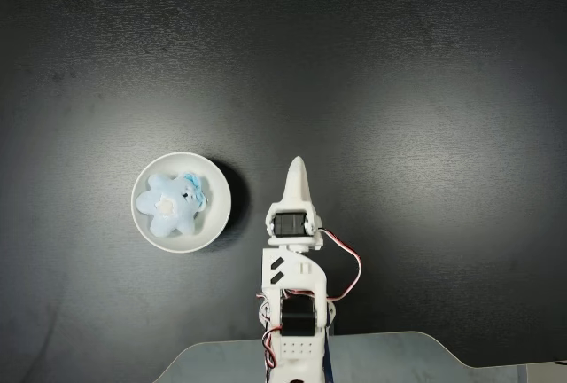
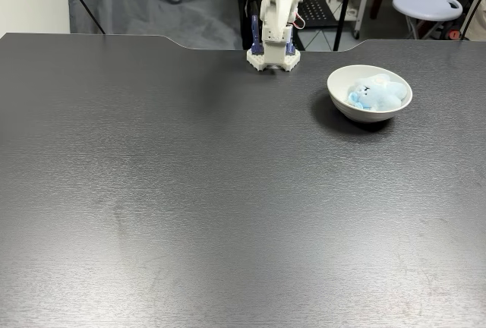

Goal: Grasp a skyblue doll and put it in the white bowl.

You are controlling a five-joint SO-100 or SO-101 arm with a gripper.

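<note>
The skyblue doll lies inside the white bowl, which stands on the black table left of the arm in a fixed view from above. From the table's opposite side, the doll rests in the bowl to the right of the arm's base. My gripper is apart from the bowl, to its right, pointing away from the base. Its jaws are together in a narrow white point with nothing between them. The arm is folded back over its base.
The black table spreads wide around the bowl and arm. A pale plate lies under the arm's base at the table edge. Behind the table stand a grey cloth, a white stool and dark stand legs.
</note>
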